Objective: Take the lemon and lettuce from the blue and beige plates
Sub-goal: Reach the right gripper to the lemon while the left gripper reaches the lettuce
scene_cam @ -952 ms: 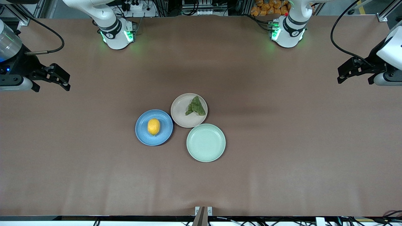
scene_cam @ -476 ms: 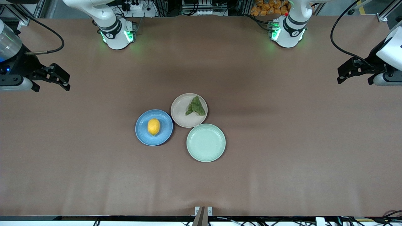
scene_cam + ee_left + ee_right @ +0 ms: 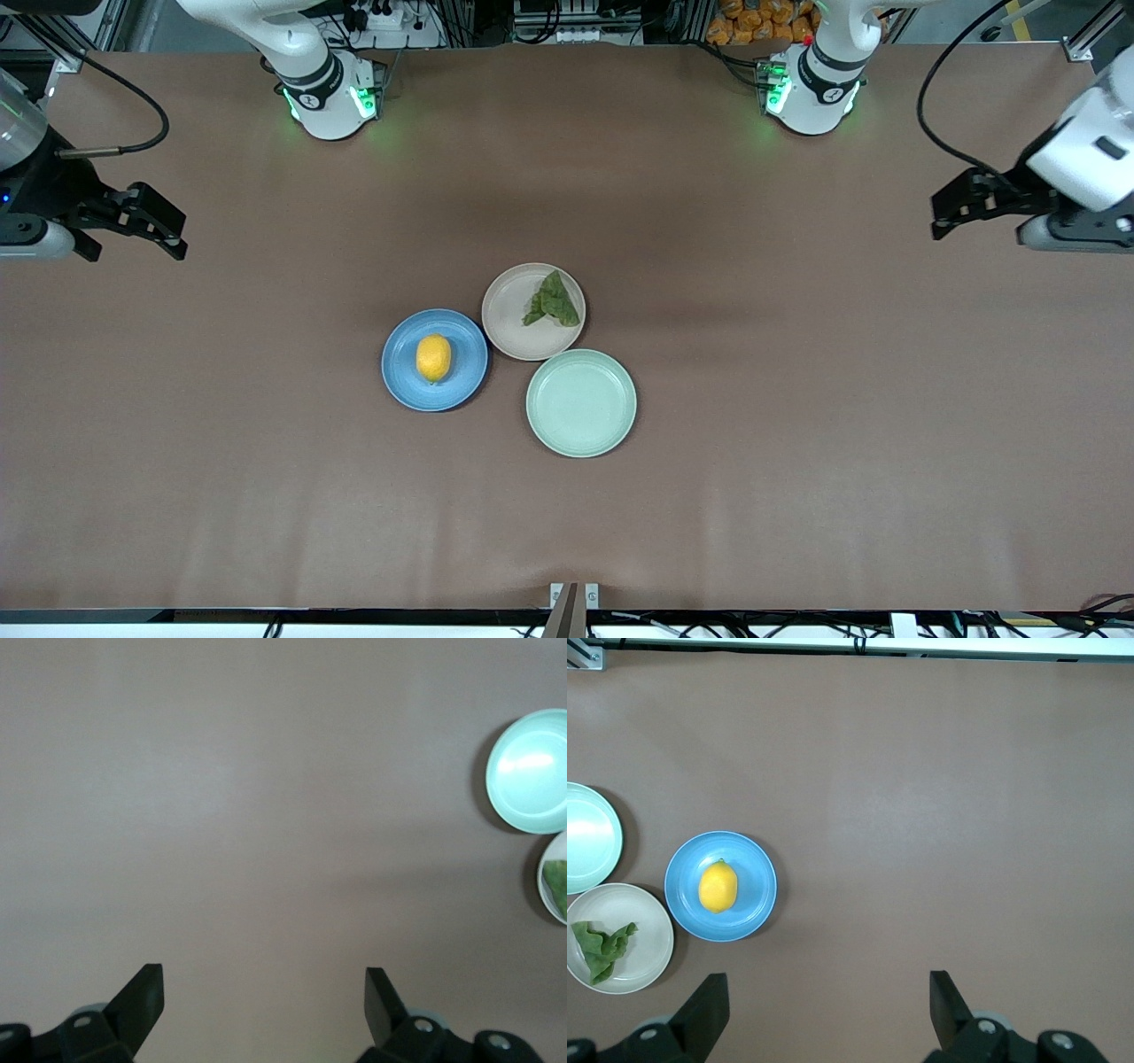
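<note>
A yellow lemon [image 3: 433,357] lies on the blue plate [image 3: 403,383] near the table's middle; both also show in the right wrist view, lemon [image 3: 718,887] on blue plate [image 3: 757,908]. A green lettuce leaf [image 3: 553,300] lies on the beige plate [image 3: 509,323], which also shows in the right wrist view [image 3: 642,966] with the lettuce [image 3: 601,943]. My right gripper [image 3: 159,226] is open and empty, up over bare table at the right arm's end. My left gripper [image 3: 952,206] is open and empty over bare table at the left arm's end.
An empty pale green plate [image 3: 581,403] sits beside the other two, nearest the front camera; it also shows in the left wrist view [image 3: 530,771]. The brown table cover [image 3: 797,425] stretches wide on all sides of the plates.
Both grippers have shifted slightly: the left one toward the table's middle, the right one a little toward its own end. Plates, lemon and lettuce have not moved.
</note>
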